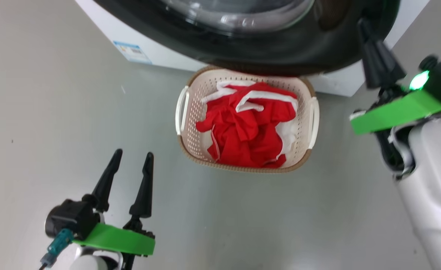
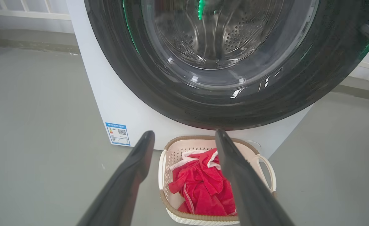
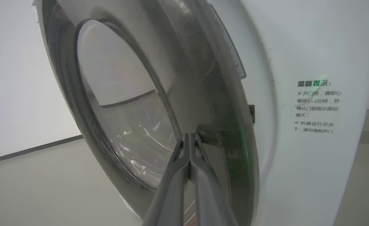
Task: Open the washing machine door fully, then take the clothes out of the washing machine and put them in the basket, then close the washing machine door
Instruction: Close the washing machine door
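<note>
Fig.: L gripper [image 1: 134, 153] nearest, fingers spread, empty; beyond it the clothes [image 1: 246, 131] lie in the basket [image 1: 190, 123], just under the washing machine door [image 1: 261, 56], nearly shut on the washing machine [image 1: 160, 56]; R gripper [image 3: 189, 135], fingers pressed together, at its rim; risk: tips skid off gloss, door stays unlatched.

Bare grey floor [image 1: 55, 112] lies open at frame left and bottom; the glossy black round door [image 1: 265, 56] overhangs the top rim of the cream perforated basket [image 1: 190, 112].
</note>
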Robot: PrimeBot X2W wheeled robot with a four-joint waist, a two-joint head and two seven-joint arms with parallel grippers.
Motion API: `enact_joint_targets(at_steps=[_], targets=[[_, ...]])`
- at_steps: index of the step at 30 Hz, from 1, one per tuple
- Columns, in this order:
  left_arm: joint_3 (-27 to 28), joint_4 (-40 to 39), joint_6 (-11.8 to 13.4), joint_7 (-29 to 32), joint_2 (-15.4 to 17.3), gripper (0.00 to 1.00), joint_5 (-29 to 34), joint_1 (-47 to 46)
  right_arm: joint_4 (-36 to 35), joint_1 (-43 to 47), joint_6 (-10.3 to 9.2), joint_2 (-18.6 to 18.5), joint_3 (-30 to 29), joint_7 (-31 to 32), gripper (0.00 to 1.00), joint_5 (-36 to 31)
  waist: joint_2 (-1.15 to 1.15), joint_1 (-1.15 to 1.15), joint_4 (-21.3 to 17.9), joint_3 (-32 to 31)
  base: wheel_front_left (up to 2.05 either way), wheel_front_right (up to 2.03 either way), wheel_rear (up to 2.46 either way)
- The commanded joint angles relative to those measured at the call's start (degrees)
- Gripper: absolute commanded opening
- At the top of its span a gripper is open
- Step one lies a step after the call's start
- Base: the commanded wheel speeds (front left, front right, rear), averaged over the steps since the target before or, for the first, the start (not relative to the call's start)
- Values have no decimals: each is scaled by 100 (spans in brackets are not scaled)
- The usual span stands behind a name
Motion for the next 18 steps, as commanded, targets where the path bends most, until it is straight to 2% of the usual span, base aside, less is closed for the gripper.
enact_joint_targets(at_steps=[1, 8, 18], targets=[[142, -151, -32, -69, 77, 100, -41, -131, -78, -197, 17, -23, 30, -35, 0, 8, 0, 0, 88, 216, 0, 0, 0], [97, -139, -32, -69, 77, 100, -103, -308, 67, -650, 17, -123, -10, -35, 0, -6, 0, 0, 133, 440, 0, 0, 0], [58, -128, -32, -69, 77, 100, -165, -498, 161, -1130, 17, -50, -277, -35, 0, -81, 0, 0, 143, 605, 0, 0, 0]])
